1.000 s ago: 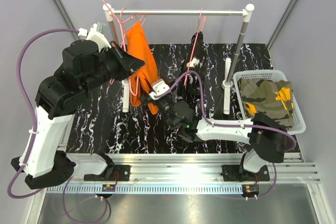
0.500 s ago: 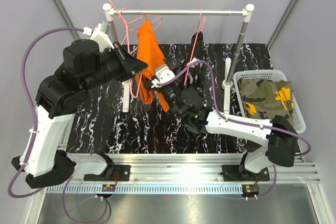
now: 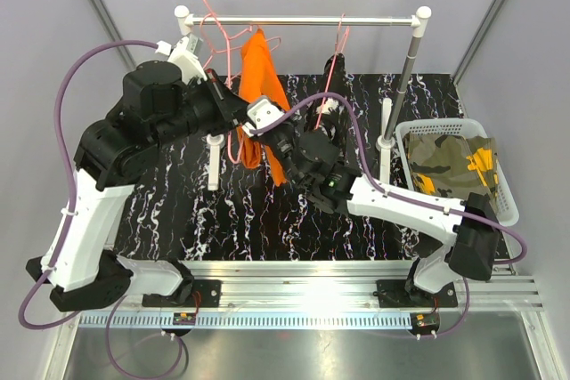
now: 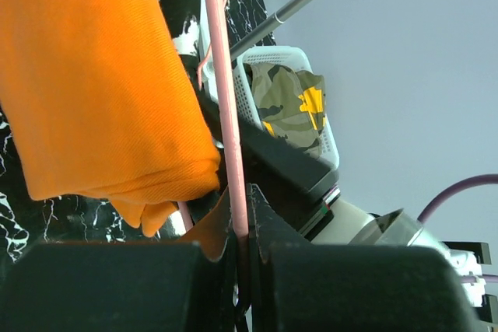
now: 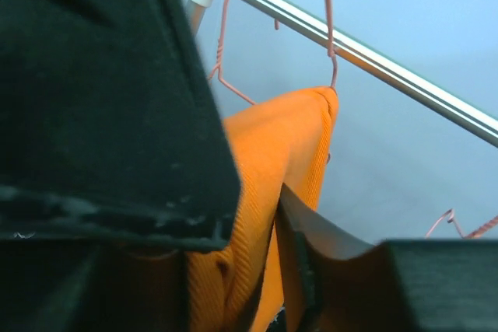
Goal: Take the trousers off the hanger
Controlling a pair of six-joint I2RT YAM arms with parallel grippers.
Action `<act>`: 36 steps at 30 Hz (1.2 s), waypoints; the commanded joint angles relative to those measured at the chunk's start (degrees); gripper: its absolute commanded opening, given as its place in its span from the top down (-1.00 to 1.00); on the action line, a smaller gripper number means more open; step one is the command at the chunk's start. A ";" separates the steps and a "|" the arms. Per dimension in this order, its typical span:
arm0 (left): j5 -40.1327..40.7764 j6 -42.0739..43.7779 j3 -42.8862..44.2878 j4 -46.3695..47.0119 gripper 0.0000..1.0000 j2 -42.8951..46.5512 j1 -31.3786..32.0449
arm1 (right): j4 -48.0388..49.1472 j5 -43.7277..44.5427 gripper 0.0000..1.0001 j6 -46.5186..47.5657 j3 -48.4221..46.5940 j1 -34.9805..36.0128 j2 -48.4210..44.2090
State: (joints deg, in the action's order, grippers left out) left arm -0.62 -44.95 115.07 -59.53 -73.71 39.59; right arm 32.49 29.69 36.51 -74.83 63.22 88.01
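Observation:
The orange trousers [image 3: 264, 73] hang folded over a pink hanger [image 3: 218, 31] just below the rail [image 3: 303, 20]. My left gripper [image 3: 233, 111] is shut on the hanger's wire [image 4: 226, 114], which runs straight up from between its jaws [image 4: 241, 227]; the orange cloth [image 4: 85, 75] hangs to the left of it. My right gripper [image 3: 260, 126] sits high on the orange trousers, and its jaws [image 5: 261, 223] pinch a fold of that cloth [image 5: 272, 161]. Black trousers [image 3: 331, 86] hang on a second hanger further right. Camouflage trousers [image 3: 450, 162] lie in the basket.
The white basket [image 3: 508, 211] stands at the right edge of the black marbled table [image 3: 178, 211]. The rail's two white posts [image 3: 214, 162] stand mid-table, and a dark pole [image 3: 405, 77] leans at the right. An empty pink hanger hook [image 5: 233, 21] hangs on the rail.
My right gripper has reached up to the orange trousers and closed on them. My left arm has shifted the hanger slightly right, and the trousers went with it.

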 commanded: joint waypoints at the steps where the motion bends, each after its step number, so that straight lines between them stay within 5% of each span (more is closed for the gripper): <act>1: 0.26 5.04 2.36 11.81 1.00 1.73 0.40 | 0.21 -3.67 0.51 1.37 -5.41 -1.34 -0.20; 10: 9.93 7.51 -12.48 12.06 1.00 9.44 0.40 | -0.05 -0.08 1.00 -0.92 -9.72 -5.56 -0.38; 21: 11.79 3.38 -40.16 17.07 1.00 20.36 0.40 | -8.49 1.59 1.00 0.40 -25.79 -8.73 0.41; 36: 10.64 1.00 -55.39 22.52 1.00 21.42 0.40 | -27.91 5.11 1.00 4.80 -54.01 -9.43 1.38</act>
State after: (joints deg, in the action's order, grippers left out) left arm 9.43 -43.13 60.71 -39.57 -52.07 39.99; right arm -3.18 33.61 39.07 -120.38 54.28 93.67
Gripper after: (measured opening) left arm 0.026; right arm 0.178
